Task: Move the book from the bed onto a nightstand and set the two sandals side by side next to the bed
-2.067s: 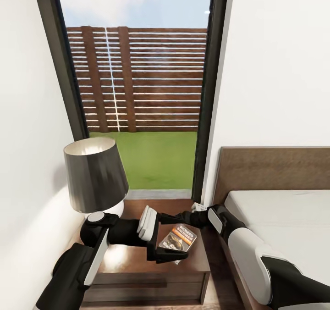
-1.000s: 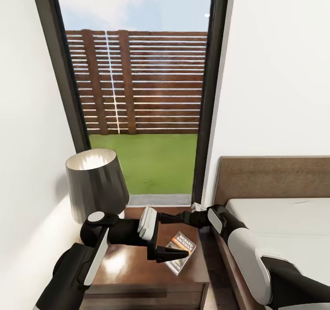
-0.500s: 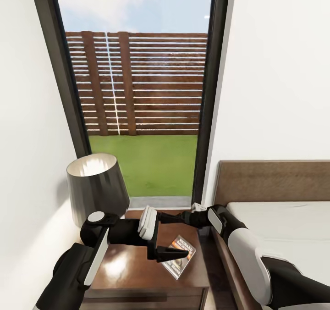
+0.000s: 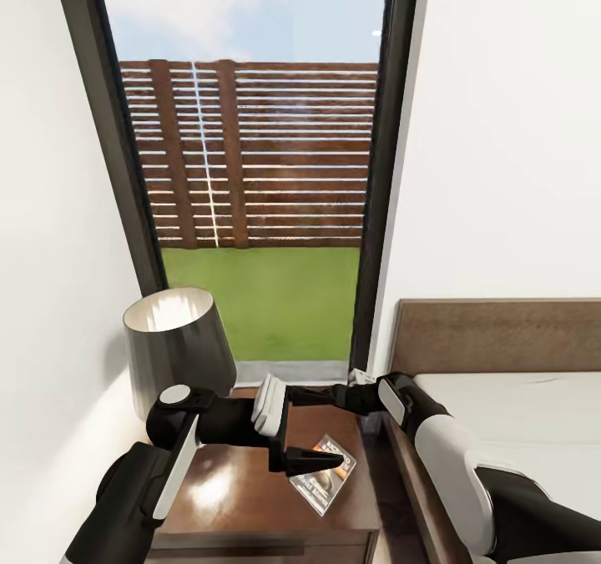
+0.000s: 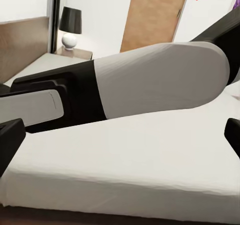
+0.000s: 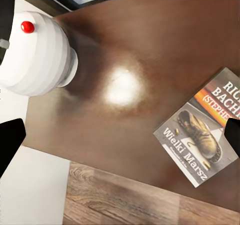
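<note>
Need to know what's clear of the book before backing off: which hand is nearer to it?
Right. The right hand hangs right at the book on the nightstand, fingers open. The left hand faces the bed.

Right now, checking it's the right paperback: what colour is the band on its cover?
Orange, on the small dark paperback book; clearest in the right wrist view.

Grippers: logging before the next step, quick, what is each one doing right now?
Left gripper: open, empty, above the nightstand.
Right gripper: open, empty; book lies free below.
</note>
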Robot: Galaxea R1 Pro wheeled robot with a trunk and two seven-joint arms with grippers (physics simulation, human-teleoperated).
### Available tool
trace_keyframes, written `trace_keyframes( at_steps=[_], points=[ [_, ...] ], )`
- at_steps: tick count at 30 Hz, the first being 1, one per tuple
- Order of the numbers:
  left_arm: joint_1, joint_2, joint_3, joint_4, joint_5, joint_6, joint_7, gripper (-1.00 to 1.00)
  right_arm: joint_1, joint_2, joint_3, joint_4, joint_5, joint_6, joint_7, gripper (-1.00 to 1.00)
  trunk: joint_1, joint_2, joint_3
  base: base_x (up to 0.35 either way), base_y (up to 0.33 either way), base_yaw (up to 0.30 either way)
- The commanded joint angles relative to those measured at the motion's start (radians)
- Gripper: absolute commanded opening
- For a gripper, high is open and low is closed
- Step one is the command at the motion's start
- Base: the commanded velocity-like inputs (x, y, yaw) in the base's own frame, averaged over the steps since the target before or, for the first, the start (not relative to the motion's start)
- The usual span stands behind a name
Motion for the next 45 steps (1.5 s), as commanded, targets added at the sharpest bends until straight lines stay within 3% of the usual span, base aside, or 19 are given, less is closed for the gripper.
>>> trace_keyframes(
  at_steps=[1, 45],
  points=[
    [-0.001, 0.0, 0.0, 0.0, 0.003, 0.01, -0.002, 1.0, 0.0, 0.0, -0.004, -0.001, -0.004, 0.007, -0.001, 1.0, -0.004, 0.007, 0.002, 0.0, 0.0, 0.0],
    [-0.001, 0.001, -0.002, 0.001, 0.003, 0.009, 0.018, 1.0, 0.001, -0.002, -0.003, -0.002, -0.004, 0.007, 0.0, 1.0, -0.173, 0.315, 0.14, 0.0, 0.0, 0.0]
  ],
)
